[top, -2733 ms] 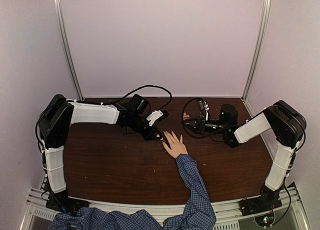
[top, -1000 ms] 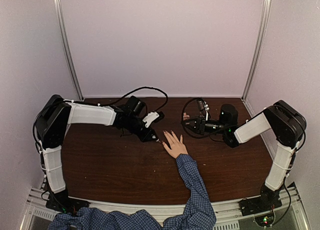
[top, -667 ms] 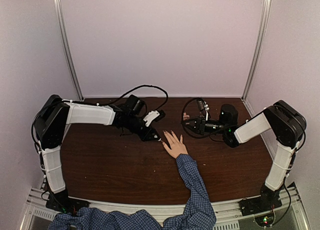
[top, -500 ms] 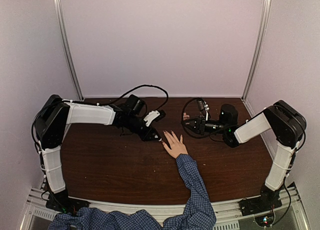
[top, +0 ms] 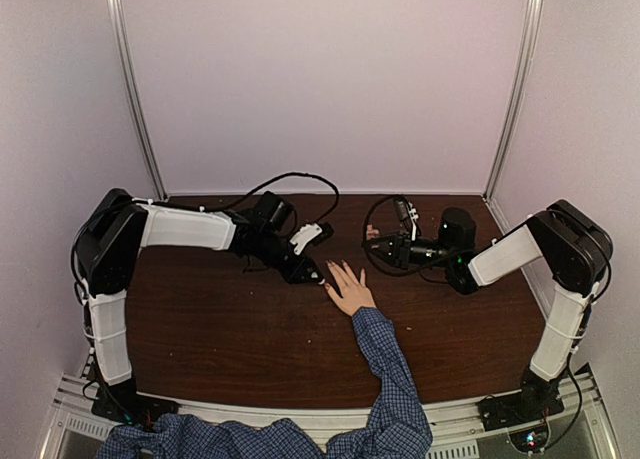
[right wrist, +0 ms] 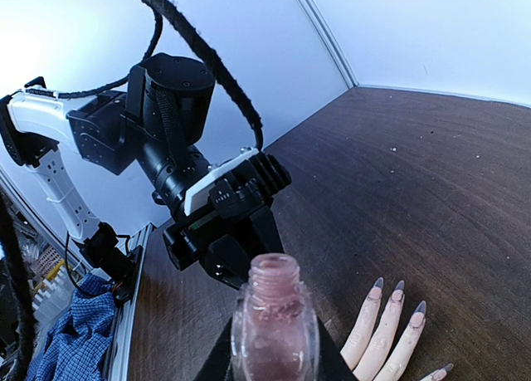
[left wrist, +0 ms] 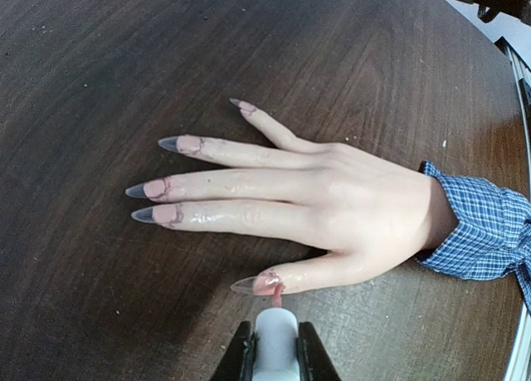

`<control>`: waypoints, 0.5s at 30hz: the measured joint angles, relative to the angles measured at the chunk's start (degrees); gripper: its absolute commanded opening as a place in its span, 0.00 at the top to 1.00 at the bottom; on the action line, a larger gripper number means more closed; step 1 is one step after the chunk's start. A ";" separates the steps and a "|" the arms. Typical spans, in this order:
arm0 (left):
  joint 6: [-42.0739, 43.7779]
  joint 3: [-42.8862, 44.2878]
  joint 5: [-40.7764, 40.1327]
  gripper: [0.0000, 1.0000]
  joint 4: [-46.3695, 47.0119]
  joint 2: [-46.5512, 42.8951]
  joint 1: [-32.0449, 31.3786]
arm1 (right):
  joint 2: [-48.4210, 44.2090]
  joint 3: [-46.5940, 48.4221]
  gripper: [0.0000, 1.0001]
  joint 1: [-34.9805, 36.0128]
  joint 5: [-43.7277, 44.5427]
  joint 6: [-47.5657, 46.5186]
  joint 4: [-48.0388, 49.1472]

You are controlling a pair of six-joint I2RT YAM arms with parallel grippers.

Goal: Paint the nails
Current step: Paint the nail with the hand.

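- Down on the brown table (left wrist: 99, 65), the hand (left wrist: 357, 198) is lying flat with its fingers spread. The nails (left wrist: 166, 214) are pointing away from the blue checked sleeve (left wrist: 477, 232).
- Your left gripper (left wrist: 275, 360) is squeezing tight on the white brush cap (left wrist: 275, 331), and the little brush (left wrist: 277, 295) is touching the thumb nail (left wrist: 264, 282).
- Your right gripper (right wrist: 274, 360) is pinching the open polish bottle (right wrist: 275, 315), holding it up off the table, near the hand.
- You are risking a smear. If you are pushing too hard or sliding sideways, pink polish is going onto the skin and not the nail.
- You are also risking a spill. The bottle is sitting with no lid, so tipping it is letting polish run out.
- You are working close to the other fingers, so a wobbling brush is bumping them too.
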 measured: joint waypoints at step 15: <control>-0.87 0.79 -2.95 1.00 -0.15 0.79 0.59 | 0.00 0.00 1.00 0.00 0.00 0.02 0.00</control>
